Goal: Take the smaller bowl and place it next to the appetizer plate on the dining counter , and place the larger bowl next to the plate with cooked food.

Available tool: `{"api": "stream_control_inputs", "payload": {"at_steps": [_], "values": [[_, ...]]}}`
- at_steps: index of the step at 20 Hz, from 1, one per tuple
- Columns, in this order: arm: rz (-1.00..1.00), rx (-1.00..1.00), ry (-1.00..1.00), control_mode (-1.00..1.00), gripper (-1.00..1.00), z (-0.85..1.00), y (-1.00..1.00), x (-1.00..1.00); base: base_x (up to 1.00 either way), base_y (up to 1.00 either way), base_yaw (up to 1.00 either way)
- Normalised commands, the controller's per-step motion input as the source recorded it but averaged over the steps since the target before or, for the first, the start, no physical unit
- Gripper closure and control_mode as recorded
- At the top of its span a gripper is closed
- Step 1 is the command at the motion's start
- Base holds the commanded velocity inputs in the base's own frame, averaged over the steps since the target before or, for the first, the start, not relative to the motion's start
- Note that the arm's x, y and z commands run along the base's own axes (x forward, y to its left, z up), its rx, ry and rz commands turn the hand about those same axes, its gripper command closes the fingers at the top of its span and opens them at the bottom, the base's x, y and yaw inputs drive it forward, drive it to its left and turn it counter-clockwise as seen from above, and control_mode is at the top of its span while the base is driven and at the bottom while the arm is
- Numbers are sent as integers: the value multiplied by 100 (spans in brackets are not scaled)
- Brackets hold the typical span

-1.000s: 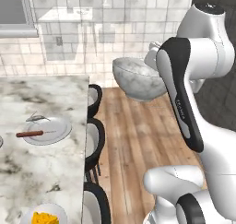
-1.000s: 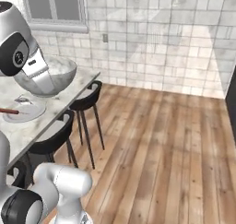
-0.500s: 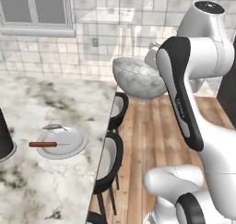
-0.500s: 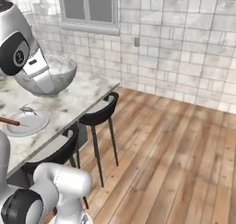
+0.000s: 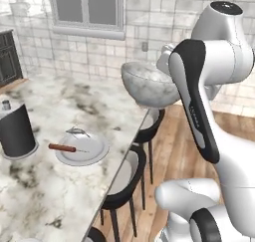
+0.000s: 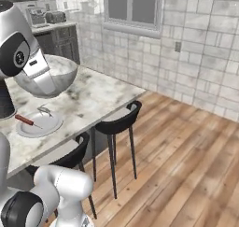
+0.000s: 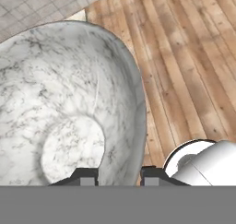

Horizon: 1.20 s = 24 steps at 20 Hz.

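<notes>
My gripper (image 7: 119, 176) is shut on the rim of the larger bowl (image 7: 60, 103), a deep white-grey marbled bowl, with one fingertip inside the wall and one outside. The bowl (image 5: 147, 84) hangs in the air above the long edge of the dining counter (image 5: 60, 196). In the right base view the bowl (image 6: 63, 76) is above and just behind the plate with cooked food (image 6: 49, 125). That white plate (image 5: 94, 149) carries a brown sausage (image 5: 62, 147) and lies on the marble top. The smaller bowl and the appetizer plate are out of view.
A dark cylindrical canister (image 5: 17, 131) stands on the counter left of the plate. Black stools (image 5: 124, 181) line the counter's edge (image 6: 119, 123) above a wooden floor. A tiled wall with a window closes the far side.
The whole picture has shifted, so the base has turned to the left; the plate now sits nearer the middle of the left view. The bowl stays in my grip, held at the same height.
</notes>
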Motion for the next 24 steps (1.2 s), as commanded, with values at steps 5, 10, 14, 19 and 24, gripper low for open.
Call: {"api": "stream_control_inputs", "payload": {"at_steps": [5,10,14,19,24], "values": [[0,0,0,100,100,0,0,0,67,-26,48],[0,0,0,100,100,0,0,0,75,-35,50],[0,0,0,100,100,0,0,0,76,-42,51],[0,0,0,100,100,0,0,0,76,-43,51],[0,0,0,100,100,0,0,0,74,-44,50]]}}
